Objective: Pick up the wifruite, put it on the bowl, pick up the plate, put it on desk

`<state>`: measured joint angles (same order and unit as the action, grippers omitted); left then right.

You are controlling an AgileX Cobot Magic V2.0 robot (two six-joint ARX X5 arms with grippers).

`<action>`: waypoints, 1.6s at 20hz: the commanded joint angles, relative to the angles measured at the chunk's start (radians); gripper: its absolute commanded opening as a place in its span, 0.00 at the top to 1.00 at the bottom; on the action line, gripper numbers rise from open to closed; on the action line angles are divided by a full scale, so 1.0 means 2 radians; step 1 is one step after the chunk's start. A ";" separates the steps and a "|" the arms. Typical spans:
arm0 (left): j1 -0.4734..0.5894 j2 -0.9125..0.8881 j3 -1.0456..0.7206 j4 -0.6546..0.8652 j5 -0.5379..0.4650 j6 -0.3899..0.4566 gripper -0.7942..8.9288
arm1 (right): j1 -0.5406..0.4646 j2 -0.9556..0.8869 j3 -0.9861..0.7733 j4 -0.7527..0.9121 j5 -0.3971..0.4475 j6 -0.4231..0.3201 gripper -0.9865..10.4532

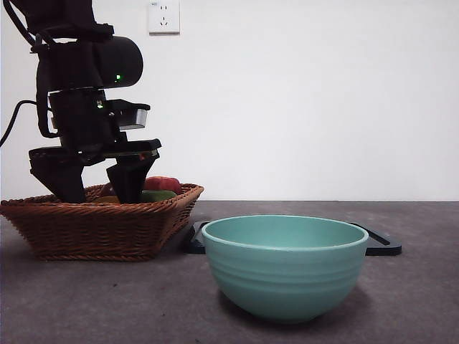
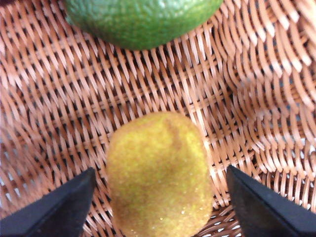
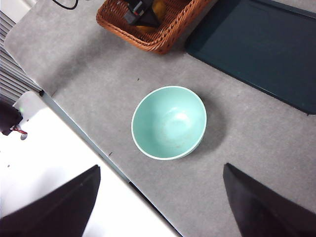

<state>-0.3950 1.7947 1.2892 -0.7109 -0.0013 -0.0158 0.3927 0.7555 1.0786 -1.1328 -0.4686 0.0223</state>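
My left gripper (image 1: pixel 95 188) is down inside the wicker basket (image 1: pixel 100 228), its jaws spread open with one on either side of the small brownish fruit (image 2: pixel 160 175); from the wrist view there is a gap between each jaw and the fruit's skin, so I am not gripping it. The fruit lies on the woven basket floor, and a green fruit (image 2: pixel 140 19) lies near it, apart from it. From the front a red fruit (image 1: pixel 164 183) shows over the basket rim just beside my jaws. The mint-green bowl (image 1: pixel 285 265) stands upright on the grey tabletop (image 1: pixel 107 301), apart from the basket and in front of the black tray (image 1: pixel 384 245). My right gripper (image 3: pixel 158 207) hangs high over the tabletop's edge, jaws wide open and holding nothing, looking down on the bowl (image 3: pixel 169 122), the basket (image 3: pixel 148 27) and the tray (image 3: pixel 256 44).
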 commanded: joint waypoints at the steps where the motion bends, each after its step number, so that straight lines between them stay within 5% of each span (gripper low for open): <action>1: -0.002 0.012 0.011 0.000 -0.002 0.003 0.59 | 0.003 0.004 0.009 0.005 -0.001 -0.002 0.57; 3: -0.002 0.012 0.011 0.000 -0.002 0.002 0.67 | 0.003 0.004 0.009 0.005 -0.001 -0.002 0.57; 10: -0.005 -0.035 0.013 -0.015 0.000 0.002 0.67 | 0.003 0.004 0.009 0.005 0.001 -0.002 0.57; 13: -0.019 -0.112 0.013 -0.042 0.049 0.002 0.67 | 0.003 0.004 0.009 0.005 0.001 -0.002 0.57; 18: -0.139 -0.189 0.013 -0.065 0.085 -0.004 0.67 | 0.003 0.004 0.009 0.016 0.003 -0.002 0.57; 23: -0.252 -0.139 0.013 -0.030 0.085 -0.006 0.67 | 0.003 0.004 0.009 0.016 0.003 0.002 0.57; 32: -0.290 -0.014 0.013 0.001 0.077 -0.001 0.67 | 0.003 0.004 0.009 0.015 0.002 0.002 0.57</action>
<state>-0.9611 1.7500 1.2934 -0.7135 0.1558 -0.0196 0.3927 0.7551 1.0786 -1.1107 -0.4648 0.0231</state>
